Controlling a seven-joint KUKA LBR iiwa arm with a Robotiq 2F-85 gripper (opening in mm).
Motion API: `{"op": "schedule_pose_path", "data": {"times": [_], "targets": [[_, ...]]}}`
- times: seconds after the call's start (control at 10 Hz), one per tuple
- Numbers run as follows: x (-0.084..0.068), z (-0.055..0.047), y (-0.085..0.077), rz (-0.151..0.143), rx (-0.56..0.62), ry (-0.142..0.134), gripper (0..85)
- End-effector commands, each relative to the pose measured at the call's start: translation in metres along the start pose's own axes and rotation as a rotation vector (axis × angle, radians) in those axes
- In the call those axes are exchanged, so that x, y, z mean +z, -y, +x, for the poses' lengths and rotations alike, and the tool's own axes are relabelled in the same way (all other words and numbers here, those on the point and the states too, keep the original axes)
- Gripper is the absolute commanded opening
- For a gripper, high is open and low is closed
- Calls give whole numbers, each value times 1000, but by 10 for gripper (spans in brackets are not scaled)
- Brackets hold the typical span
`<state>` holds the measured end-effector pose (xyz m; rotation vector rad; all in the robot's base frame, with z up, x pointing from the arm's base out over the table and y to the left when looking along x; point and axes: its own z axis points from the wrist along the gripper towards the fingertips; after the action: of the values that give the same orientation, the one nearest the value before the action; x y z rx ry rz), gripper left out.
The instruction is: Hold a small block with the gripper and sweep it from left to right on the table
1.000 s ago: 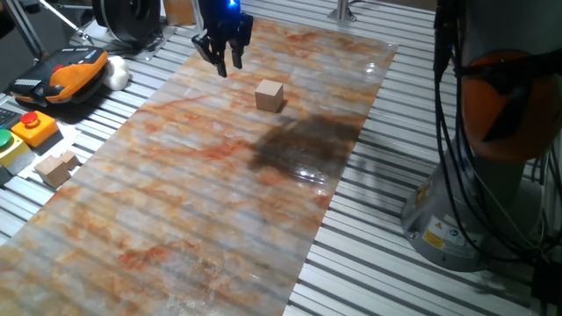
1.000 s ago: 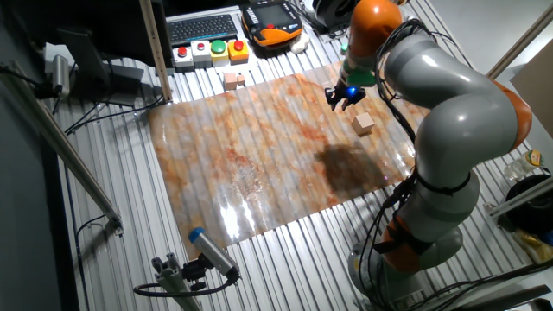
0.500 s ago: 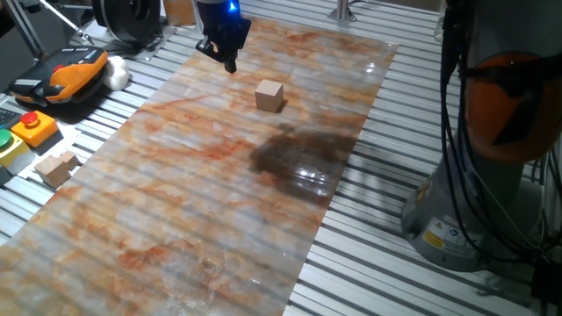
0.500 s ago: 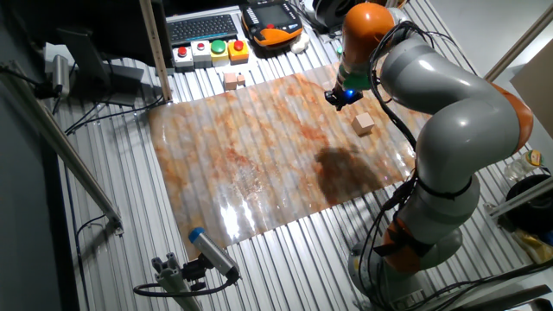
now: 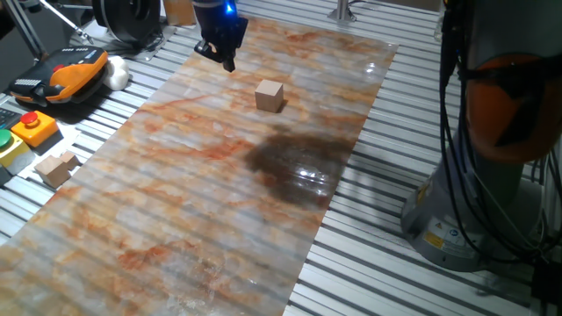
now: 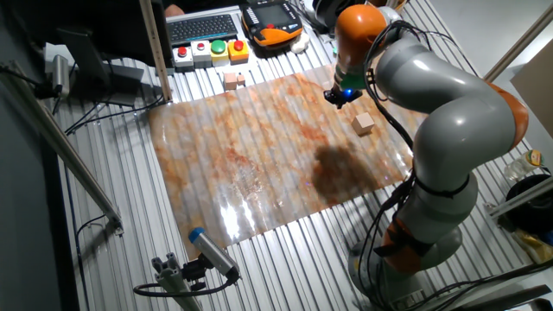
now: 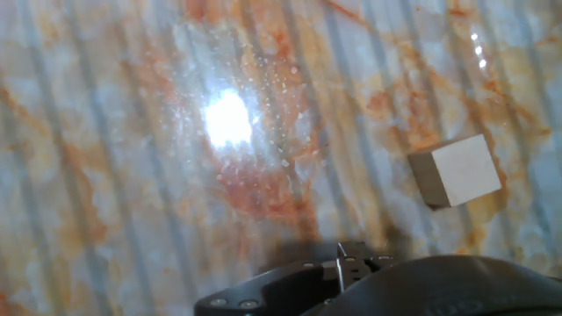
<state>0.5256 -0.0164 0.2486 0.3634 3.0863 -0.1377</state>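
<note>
The gripper [image 5: 226, 54] hangs above the far end of the table [image 5: 176, 202], carrying nothing, and the block [image 5: 270, 95] sits untouched on the board, near the gripper but clearly apart from it. A second ago the fingers were visibly spread; half a second ago they had drawn in, and they now read as pressed together in one fixed view. The other fixed view is too small to confirm this, and the hand view shows only the dark body of the hand at its lower edge. Over the same interval the gripper [image 6: 340, 95] has drifted slightly away from the block [image 6: 363, 123] rather than toward it. The block itself has not moved. In the hand view the block [image 7: 457, 170] lies off to the right of centre, so the fingers are not lined up over it. Judgement: the grasp has not begun; with the fingers together and the hand offset, the gripper would need to reopen and re-centre over the block before any sweep is possible.
</note>
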Motion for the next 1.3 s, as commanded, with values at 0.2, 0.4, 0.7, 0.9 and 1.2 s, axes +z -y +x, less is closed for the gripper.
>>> {"op": "schedule_pose_path", "data": {"times": [0.2,0.4,0.7,0.9,1.2], "targets": [[-1,2,-1,-7,-5,-9,0],[-5,7,-2,-22,-13,-24,0],[-5,8,-2,-44,-10,-35,0],[-6,9,-2,-36,-32,-36,0],[-6,9,-2,-74,-16,-66,0]]}}
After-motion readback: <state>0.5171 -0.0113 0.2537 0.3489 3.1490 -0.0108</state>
